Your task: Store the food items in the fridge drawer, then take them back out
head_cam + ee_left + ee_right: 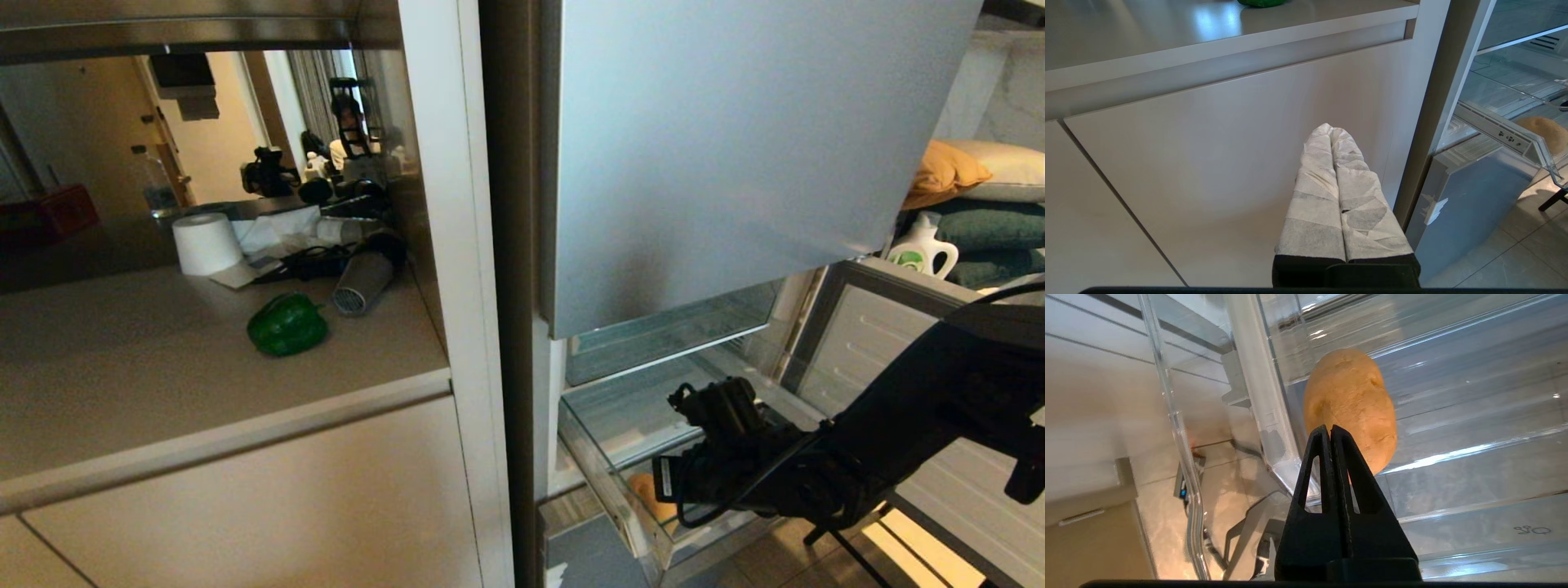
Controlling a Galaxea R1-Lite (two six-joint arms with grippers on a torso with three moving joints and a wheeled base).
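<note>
A glossy green bell pepper [287, 324] lies on the beige counter [163, 384] to the left of the fridge. The tan potato [1351, 404] rests inside the clear fridge drawer [600, 461], which is pulled out low on the right; it also shows in the head view as the potato [649, 492]. My right arm [824, 469] reaches down into the drawer. My right gripper [1330, 429] is shut and empty, its tips just in front of the potato. My left gripper [1329, 128], with white-wrapped fingers, is shut and parked low before the cabinet door [1229, 155].
A silver fridge door [718, 147] is shut above the drawer. On the counter behind the pepper stand a paper roll [206, 242] and a hair dryer [363, 282] among cables. A white jug [922, 249] and cushions [980, 175] sit at far right. A grey lower fridge front [1474, 204] sits under the drawer.
</note>
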